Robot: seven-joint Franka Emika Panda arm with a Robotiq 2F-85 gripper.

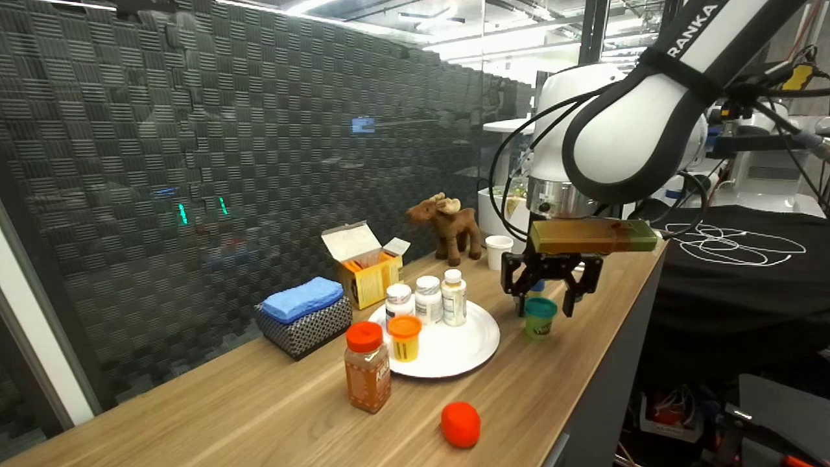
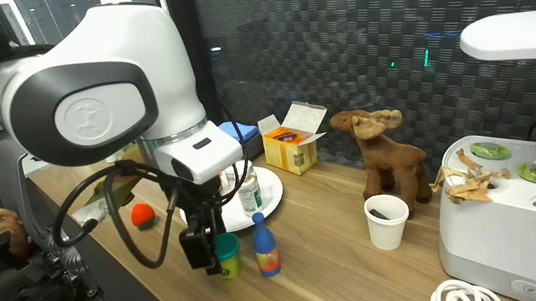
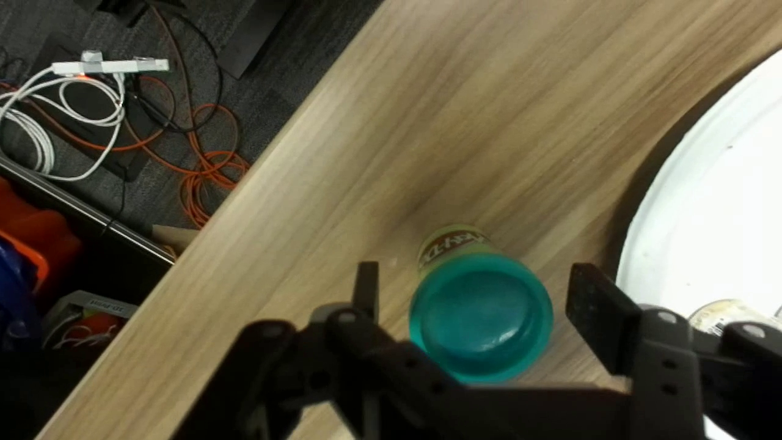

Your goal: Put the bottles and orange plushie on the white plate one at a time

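Note:
My gripper is open, its fingers on either side of a green tub with a teal lid. In the wrist view, gaps show between the lid and both fingers. The white plate holds three white bottles and a yellow tub with an orange lid. A brown jar with a red-orange cap stands on the table beside the plate. The orange plushie, round and red-orange, lies on the table. A blue bottle stands upright close to the green tub.
An open yellow box and a patterned box with a blue cloth stand by the glass wall. A brown moose plushie, a white cup and a white planter stand farther along. The table edge runs near the gripper.

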